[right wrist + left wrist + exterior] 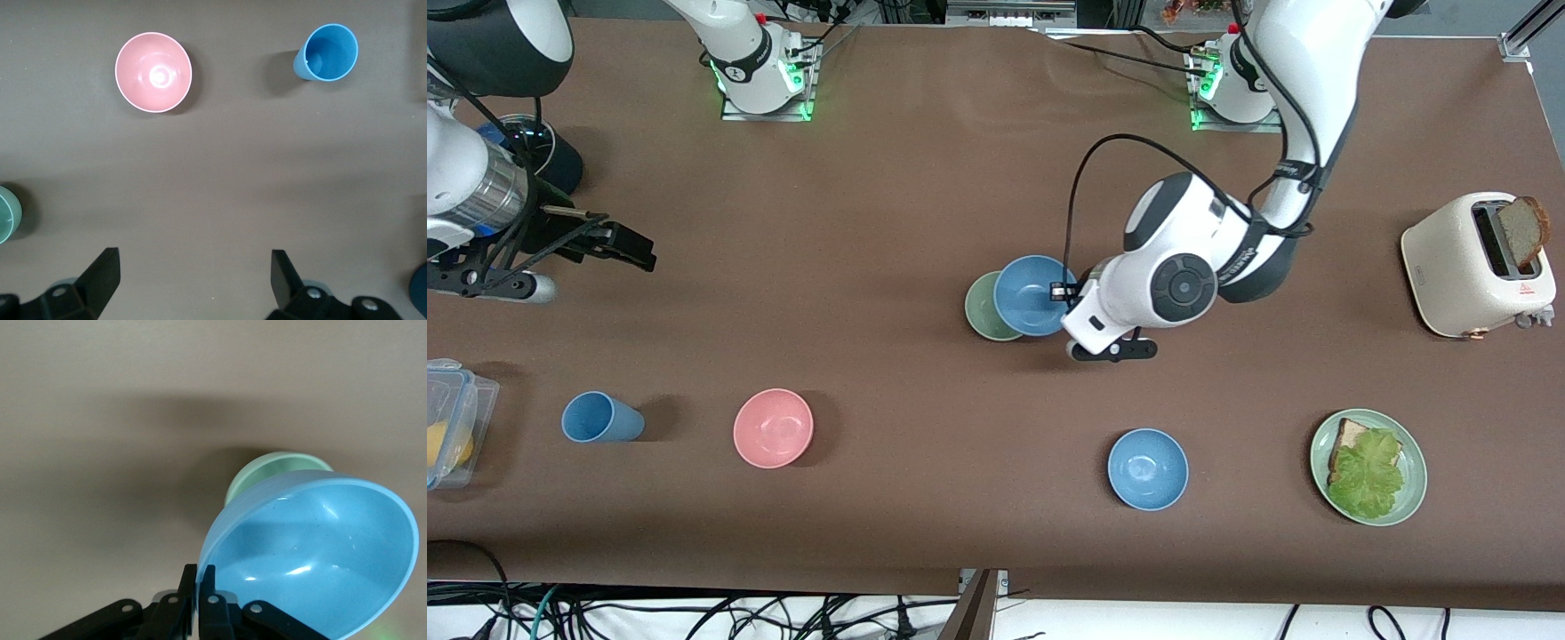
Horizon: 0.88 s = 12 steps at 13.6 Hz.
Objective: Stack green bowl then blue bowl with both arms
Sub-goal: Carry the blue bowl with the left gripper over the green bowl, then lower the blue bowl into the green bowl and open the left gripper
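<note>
The green bowl (978,308) sits mid-table, partly covered by a blue bowl (1032,293). My left gripper (1064,292) is shut on that blue bowl's rim and holds it tilted, partly over the green bowl. In the left wrist view the fingers (199,577) pinch the blue bowl's (320,560) rim, with the green bowl (267,470) under it. I cannot tell whether the two bowls touch. My right gripper (627,249) waits open and empty over the table's right-arm end (193,267). The green bowl's edge also shows in the right wrist view (7,213).
A second blue bowl (1147,468), a pink bowl (773,428) and a blue cup (600,418) stand nearer the front camera. A green plate (1416,484) with a sandwich and a toaster (1458,267) are at the left arm's end. A plastic container (449,427) is at the right arm's end.
</note>
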Tool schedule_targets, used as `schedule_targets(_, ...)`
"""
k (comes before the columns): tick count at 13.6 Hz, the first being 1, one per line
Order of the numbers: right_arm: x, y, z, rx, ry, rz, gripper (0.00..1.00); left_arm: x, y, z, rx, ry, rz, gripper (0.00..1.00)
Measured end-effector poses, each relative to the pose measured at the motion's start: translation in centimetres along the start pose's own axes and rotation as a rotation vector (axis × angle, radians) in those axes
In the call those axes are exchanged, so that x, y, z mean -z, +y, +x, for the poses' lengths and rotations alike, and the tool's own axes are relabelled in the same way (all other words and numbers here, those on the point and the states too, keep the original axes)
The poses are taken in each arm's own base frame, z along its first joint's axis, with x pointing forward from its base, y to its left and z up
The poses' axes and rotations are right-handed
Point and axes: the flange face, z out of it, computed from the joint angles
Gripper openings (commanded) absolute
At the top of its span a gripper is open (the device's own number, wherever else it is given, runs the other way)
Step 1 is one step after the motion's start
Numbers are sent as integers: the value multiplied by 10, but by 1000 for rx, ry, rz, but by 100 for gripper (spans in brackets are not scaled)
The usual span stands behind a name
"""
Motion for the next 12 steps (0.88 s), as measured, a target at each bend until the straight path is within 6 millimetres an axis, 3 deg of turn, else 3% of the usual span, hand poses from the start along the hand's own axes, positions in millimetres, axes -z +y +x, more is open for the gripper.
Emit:
schedule_targets(8,4,10,2,-18,11,1,100,-73,32,-5,-48,-7,24,0)
schedule_targets(12,10,11,0,-17,22,3,100,-93,30,-1,-50,-16,42,0)
